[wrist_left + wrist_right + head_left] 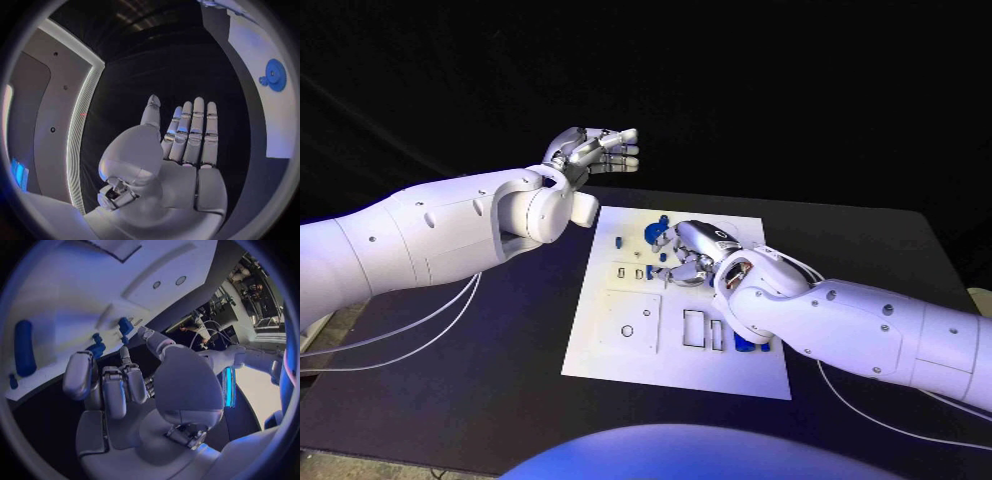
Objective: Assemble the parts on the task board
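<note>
The white task board lies in the middle of the black table. A blue gear sits near its far edge and also appears in the left wrist view. My right hand hovers low over the board's far half with its fingers curled in, and nothing shows inside them. Just beyond its fingertips, two small blue parts stand on the board. A long blue peg lies farther off. My left hand is raised beyond the board's far left corner, fingers straight and empty.
Several cut-out slots and a square recess mark the board's near half. Another blue part lies beside my right forearm. White cables hang under my left arm over the table's left edge.
</note>
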`<move>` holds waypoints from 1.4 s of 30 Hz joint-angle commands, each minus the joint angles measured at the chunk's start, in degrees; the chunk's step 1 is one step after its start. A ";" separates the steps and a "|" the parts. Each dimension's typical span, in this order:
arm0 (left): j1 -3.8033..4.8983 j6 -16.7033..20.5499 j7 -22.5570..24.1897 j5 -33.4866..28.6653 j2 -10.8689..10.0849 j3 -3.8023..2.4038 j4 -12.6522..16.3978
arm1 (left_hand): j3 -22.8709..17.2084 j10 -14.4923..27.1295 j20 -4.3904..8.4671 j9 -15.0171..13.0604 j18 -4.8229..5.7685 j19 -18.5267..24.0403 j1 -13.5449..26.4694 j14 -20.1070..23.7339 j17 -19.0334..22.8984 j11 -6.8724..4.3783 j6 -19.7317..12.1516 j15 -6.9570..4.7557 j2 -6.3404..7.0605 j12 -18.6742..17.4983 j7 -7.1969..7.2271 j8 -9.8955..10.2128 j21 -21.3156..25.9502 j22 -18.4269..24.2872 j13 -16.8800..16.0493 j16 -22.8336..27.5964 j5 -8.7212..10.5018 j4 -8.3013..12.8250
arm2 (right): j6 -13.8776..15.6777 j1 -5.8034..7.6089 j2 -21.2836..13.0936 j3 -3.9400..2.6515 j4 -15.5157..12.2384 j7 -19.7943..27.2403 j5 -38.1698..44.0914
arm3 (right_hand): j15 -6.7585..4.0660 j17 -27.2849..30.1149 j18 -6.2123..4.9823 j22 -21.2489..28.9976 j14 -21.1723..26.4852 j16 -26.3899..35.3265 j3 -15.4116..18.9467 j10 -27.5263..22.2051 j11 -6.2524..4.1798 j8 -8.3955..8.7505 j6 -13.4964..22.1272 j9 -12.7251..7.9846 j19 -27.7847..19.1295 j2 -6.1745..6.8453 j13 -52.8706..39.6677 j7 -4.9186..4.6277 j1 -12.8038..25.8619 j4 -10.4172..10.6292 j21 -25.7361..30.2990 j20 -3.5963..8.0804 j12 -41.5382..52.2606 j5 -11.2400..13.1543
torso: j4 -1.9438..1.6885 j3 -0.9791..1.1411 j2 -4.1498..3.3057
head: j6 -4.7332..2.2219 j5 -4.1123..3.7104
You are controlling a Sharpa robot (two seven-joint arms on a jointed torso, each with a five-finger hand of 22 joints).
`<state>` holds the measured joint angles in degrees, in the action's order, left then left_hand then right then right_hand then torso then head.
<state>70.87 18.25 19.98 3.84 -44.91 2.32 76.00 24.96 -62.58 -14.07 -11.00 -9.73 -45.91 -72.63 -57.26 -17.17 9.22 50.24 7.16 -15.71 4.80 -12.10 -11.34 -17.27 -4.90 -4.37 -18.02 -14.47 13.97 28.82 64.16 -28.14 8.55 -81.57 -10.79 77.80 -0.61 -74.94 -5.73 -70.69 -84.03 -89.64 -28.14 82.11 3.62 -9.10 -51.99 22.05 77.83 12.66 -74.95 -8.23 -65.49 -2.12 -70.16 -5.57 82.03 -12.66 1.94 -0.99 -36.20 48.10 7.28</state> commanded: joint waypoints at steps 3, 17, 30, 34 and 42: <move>0.05 -4.07 -7.48 8.85 -0.37 -0.07 -0.67 | -1.18 -4.45 1.66 -1.28 -0.95 -2.63 -2.01 -3.31 -2.13 -1.97 2.81 -1.71 -1.24 0.97 2.33 -2.26 -1.72 -0.54 -0.52 -2.85 -0.72 1.56 | 1.23 2.26 -5.58 -0.45 -5.02 9.59 -11.07 | -0.06 -13.66 0.11 0.11 -5.65 -0.03 0.26 -0.42 -0.34 -1.12 -1.27 0.82 -0.26 -0.96 -3.77 0.28 -0.73 0.09 0.34 0.10 -0.19 -1.24 | 0.19 0.03 0.58 | -0.06 -0.32; 0.77 -19.09 -25.27 30.39 -1.89 -0.22 1.50 | -1.64 -18.63 9.91 -10.12 -0.54 -22.81 1.72 -23.12 -27.53 -8.58 4.20 -9.39 -1.07 8.66 6.85 -7.61 -17.91 -9.19 -9.58 -36.10 5.33 -1.59 | -1.60 8.00 -22.69 -0.78 -13.81 13.70 -22.06 | -0.31 -12.49 -0.08 0.74 -5.37 0.28 0.72 -0.82 -0.61 -2.14 -1.91 2.06 -0.70 -1.13 -3.18 0.58 -0.03 0.66 1.28 0.34 -0.63 -2.87 | 1.29 0.43 0.59 | -0.28 -0.03; 3.36 -25.39 -43.90 46.40 -0.61 -0.27 4.17 | 1.45 -14.37 12.26 -32.24 3.00 -26.71 -1.76 -32.10 -69.99 -10.79 -2.58 -11.89 1.57 48.69 9.46 -26.85 -52.89 -49.08 -47.27 -70.30 10.94 -25.87 | 0.16 9.23 -24.77 -0.77 -9.62 15.15 -28.22 | -0.39 -8.79 -0.99 4.30 -4.40 1.45 1.05 -4.39 -0.60 -2.03 -0.29 3.03 -3.26 -0.82 1.56 0.48 -0.28 0.95 5.67 0.44 -4.49 -3.04 | 1.36 0.93 0.63 | 0.19 -0.02; 3.60 -26.85 -47.47 48.68 0.24 -0.26 4.88 | 1.45 -14.86 12.35 -32.77 3.36 -27.56 -3.27 -32.37 -71.09 -10.87 -2.36 -11.91 3.08 52.35 9.49 -26.65 -54.55 -51.90 -50.53 -70.98 10.78 -30.03 | 1.21 9.45 -24.58 -0.76 -8.50 17.16 -33.31 | 0.17 8.33 -4.76 20.42 1.94 9.44 -0.10 -18.12 -0.03 -1.45 2.30 3.75 -15.52 -0.62 20.03 -0.18 -1.17 1.02 25.84 -0.14 -20.69 -3.56 | 1.39 0.86 0.63 | 0.36 -0.19; 3.96 -30.20 -53.10 49.18 2.39 -0.22 4.51 | 1.54 -12.05 11.97 -29.89 3.57 -27.90 -1.59 -32.40 -71.23 -10.12 -3.87 -11.40 2.82 47.93 8.58 -22.59 -55.36 -53.52 -46.01 -71.08 9.49 -30.69 | 0.95 9.78 -23.29 -0.59 -5.92 21.19 -43.89 | 4.55 43.08 -4.12 33.39 25.48 50.21 -6.63 -28.92 3.74 -1.22 3.34 3.04 -27.59 0.86 49.56 -3.02 -1.45 1.53 45.68 -4.39 -53.52 -3.83 | 1.33 0.86 0.64 | 0.67 -0.12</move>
<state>74.68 -8.04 -28.26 51.13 -42.85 2.13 80.65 24.96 -74.93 -1.75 -41.23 -6.62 -73.63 -74.74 -83.94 -74.95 -0.99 46.66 -4.30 -12.82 53.21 -3.59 -34.35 -72.34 -58.36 -50.87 -88.92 -4.86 -16.38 29.74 73.89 -51.65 7.92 -87.90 6.61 41.02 3.50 -32.70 -10.18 -38.11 -60.02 -41.79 -34.21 53.47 7.06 -10.40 -48.58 25.15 51.04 13.12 -26.98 -11.05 -67.09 -0.67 -25.68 -9.59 30.49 -16.33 3.28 -0.13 -35.53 48.60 7.11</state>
